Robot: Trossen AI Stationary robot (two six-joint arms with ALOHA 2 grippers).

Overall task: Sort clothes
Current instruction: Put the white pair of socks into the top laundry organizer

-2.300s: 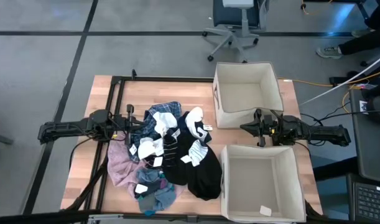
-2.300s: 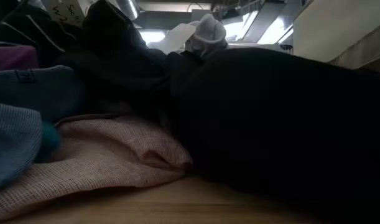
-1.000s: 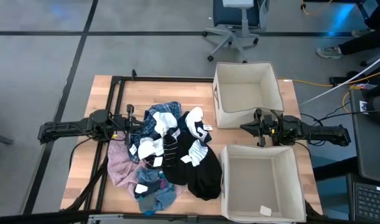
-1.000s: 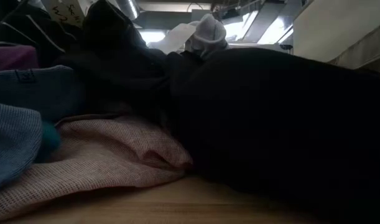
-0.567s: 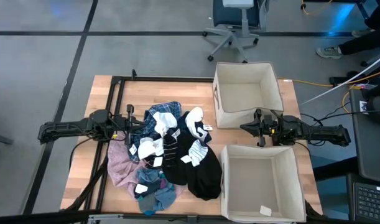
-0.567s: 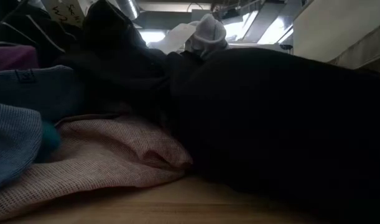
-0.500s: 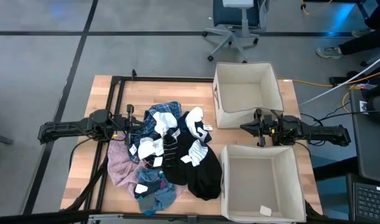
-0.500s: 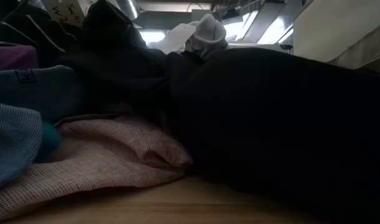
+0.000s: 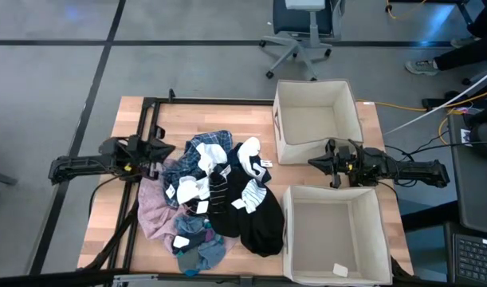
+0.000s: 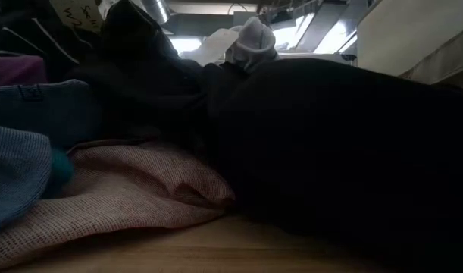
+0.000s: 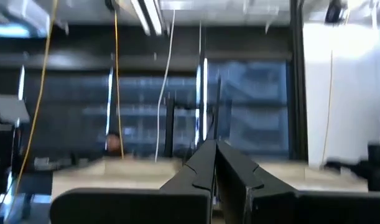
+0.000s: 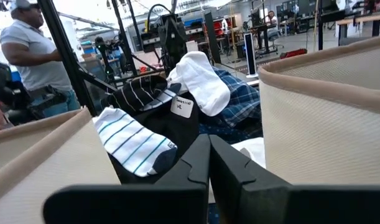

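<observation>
The clothes [image 9: 215,199] lie in one heap on the table's middle: a black garment [image 9: 257,217], a pale pink one [image 9: 151,211], blue plaid [image 9: 203,150], grey-teal [image 9: 199,243], striped pieces and white ones with tags. My left gripper [image 9: 170,151] is shut and tipped upward at the heap's left edge, holding nothing; its wrist view shows the room and the two bins past the shut fingers [image 11: 216,155]. My right gripper [image 9: 311,163] is shut and level between the two bins, pointing at the heap [image 12: 177,93], apart from it.
Two beige fabric bins stand on the right, one far [image 9: 315,147] and one near [image 9: 331,191]; their walls [image 12: 326,118] flank my right gripper. A black frame [image 9: 147,104] runs along the table's left and far sides. A person [image 12: 28,56] stands beyond the table.
My left gripper has tipped its fingers upward and risen a little at the heap's left edge, rolling slightly, and stays shut. The clothes have not moved.
</observation>
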